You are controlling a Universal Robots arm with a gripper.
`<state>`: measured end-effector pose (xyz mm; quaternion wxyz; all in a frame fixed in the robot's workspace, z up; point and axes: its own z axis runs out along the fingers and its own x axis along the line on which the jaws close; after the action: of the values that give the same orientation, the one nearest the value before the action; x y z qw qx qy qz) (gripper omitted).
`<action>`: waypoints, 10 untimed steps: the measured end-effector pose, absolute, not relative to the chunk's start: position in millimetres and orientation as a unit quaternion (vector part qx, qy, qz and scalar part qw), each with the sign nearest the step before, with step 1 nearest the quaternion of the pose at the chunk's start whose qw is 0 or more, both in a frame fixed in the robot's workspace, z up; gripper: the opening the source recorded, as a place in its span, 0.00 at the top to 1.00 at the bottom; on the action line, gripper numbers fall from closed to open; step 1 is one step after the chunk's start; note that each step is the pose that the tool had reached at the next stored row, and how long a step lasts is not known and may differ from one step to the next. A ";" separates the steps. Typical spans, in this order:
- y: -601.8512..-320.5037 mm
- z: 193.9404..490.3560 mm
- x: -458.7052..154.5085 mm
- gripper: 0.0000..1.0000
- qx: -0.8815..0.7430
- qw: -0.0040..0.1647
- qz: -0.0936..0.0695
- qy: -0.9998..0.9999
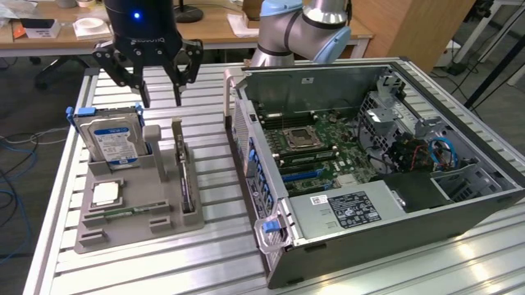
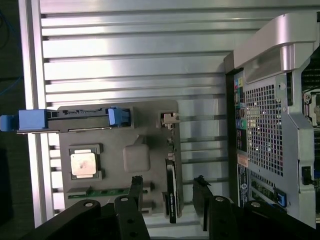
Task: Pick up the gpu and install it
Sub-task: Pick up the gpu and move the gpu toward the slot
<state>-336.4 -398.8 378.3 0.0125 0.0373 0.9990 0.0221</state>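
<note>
The grey holder (image 1: 156, 204) carries one memory stick (image 1: 123, 212), one processor chip (image 1: 105, 193), one hard drive (image 1: 110, 138) and one gpu (image 1: 184, 178), thin and dark, standing on edge in its slot. The wrist view adds its silver bracket (image 2: 170, 119). Farther back, the gripper (image 1: 161, 98) hangs empty, spread wide, and the exterior view looks into the open computer case (image 1: 345, 261) at its motherboard (image 1: 328, 141).

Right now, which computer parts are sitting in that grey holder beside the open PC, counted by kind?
hard drive: 1
gpu, standing on edge: 1
processor chip: 1
memory stick: 1
Total: 4 parts in the grey holder
</note>
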 end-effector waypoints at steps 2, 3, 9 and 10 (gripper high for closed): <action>-398.8 377.5 -336.0 0.47 0.037 0.012 0.022 0.999; -398.8 377.2 -335.8 0.47 0.037 0.013 0.022 0.999; -398.8 375.2 -335.0 0.47 0.037 0.012 0.022 0.999; -398.8 374.8 -335.0 0.47 0.037 0.012 0.022 0.999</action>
<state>-335.0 -398.8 374.8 0.0124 0.0373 0.9990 0.0220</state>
